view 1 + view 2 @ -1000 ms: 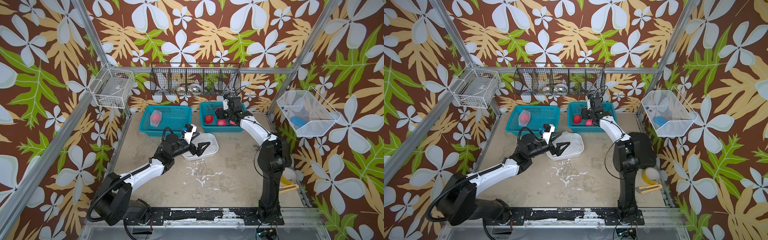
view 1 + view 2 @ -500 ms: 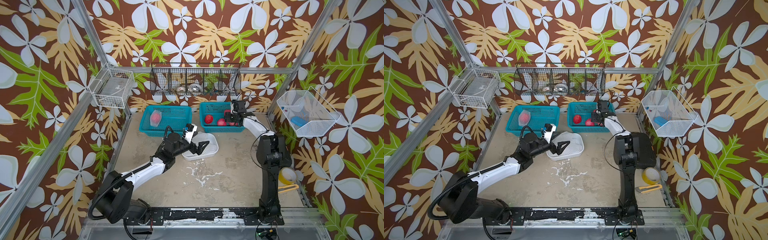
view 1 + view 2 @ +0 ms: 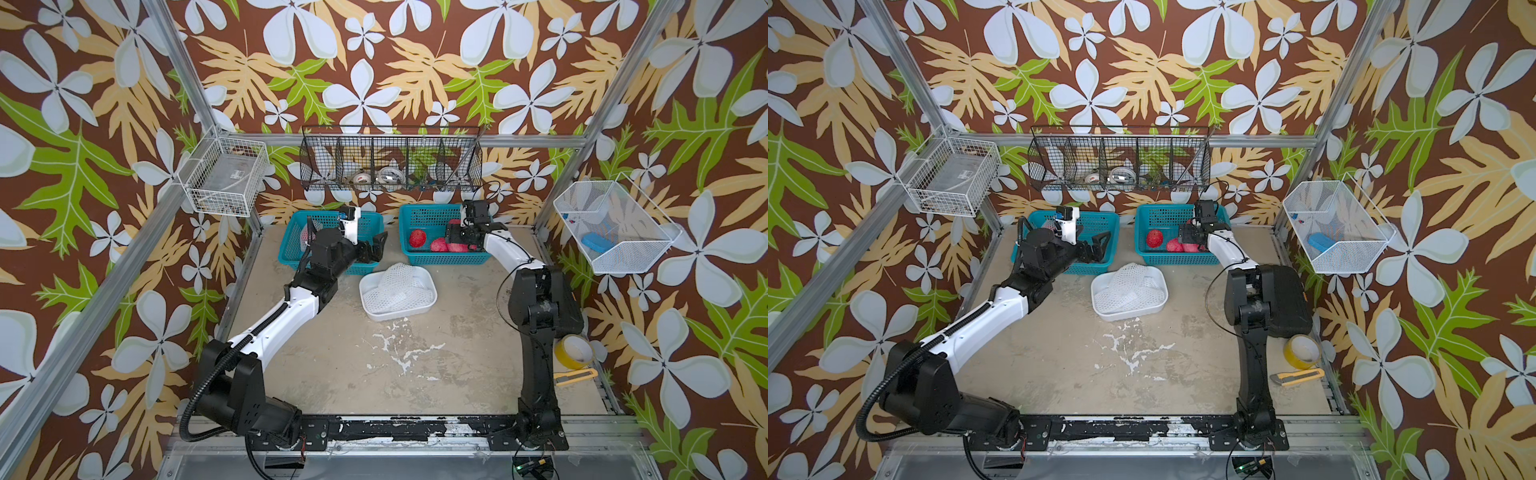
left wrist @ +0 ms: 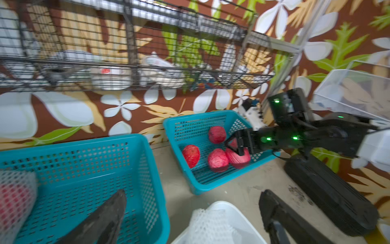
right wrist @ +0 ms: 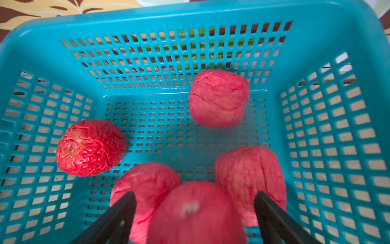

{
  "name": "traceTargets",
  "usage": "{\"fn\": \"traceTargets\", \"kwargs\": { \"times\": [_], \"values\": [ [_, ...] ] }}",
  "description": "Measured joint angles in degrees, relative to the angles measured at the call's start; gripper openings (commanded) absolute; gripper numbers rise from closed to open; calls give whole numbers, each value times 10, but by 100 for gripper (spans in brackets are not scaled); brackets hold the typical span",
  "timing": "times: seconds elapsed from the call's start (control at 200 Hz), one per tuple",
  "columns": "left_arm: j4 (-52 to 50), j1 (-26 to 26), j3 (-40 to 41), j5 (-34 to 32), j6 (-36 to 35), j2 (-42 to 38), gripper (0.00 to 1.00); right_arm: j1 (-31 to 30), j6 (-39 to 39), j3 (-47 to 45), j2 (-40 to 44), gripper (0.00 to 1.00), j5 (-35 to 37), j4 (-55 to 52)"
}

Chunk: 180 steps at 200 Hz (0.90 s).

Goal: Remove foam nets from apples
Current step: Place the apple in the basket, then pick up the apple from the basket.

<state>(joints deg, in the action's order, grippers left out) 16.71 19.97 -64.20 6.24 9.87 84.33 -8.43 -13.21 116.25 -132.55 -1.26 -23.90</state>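
Floral walls (image 3: 374, 62), concrete floor (image 3: 353, 374). Right wrist view alone is clearly showing five bare apples (image 5: 218, 98) in their basket (image 5: 190, 12); my right claw (image 5: 193, 193) is gaping above it, left claw (image 3: 375, 249) spread wide beside.

Apple (image 5: 196, 211) now free of right jaws

- Your left gripper (image 3: 375, 250) hangs over the right end of the left teal basket (image 3: 291, 255), jaws spread, nothing between them.
- Your right gripper (image 3: 457, 240) sits low in the right teal basket (image 3: 419, 214), over bare red apples (image 3: 417, 237).
- Foam nets (image 3: 397, 286) are piled in the white tray (image 3: 390, 316), just before both baskets.
- One netted apple (image 3: 306, 237) lies in the left basket, mostly hidden behind your left arm.
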Motion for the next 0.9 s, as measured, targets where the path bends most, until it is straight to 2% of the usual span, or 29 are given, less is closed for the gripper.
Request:
{"fn": "traceTargets", "kwargs": {
  "times": [0.14, 0.31, 0.49, 0.726, 0.901],
  "values": [
    [-51, -51, -37, -17, 5, 38, 100, 1, -1, -4, 12, 94, 0, -17],
    [-136, -96, -120, -52, -8, 120, 100, 1, -8, -25, 72, 94, -6, -20],
    [-218, -130, -229, -86, -21, 222, 100, 1, -12, -51, 161, 94, -82, -13],
    [-316, -148, -381, -125, -46, 354, 100, 0, -39, -201, 325, 92, -168, 49],
    [-365, -153, -435, -154, -64, 416, 100, -5, -98, -384, 469, 94, -183, 138]
  ]
}}
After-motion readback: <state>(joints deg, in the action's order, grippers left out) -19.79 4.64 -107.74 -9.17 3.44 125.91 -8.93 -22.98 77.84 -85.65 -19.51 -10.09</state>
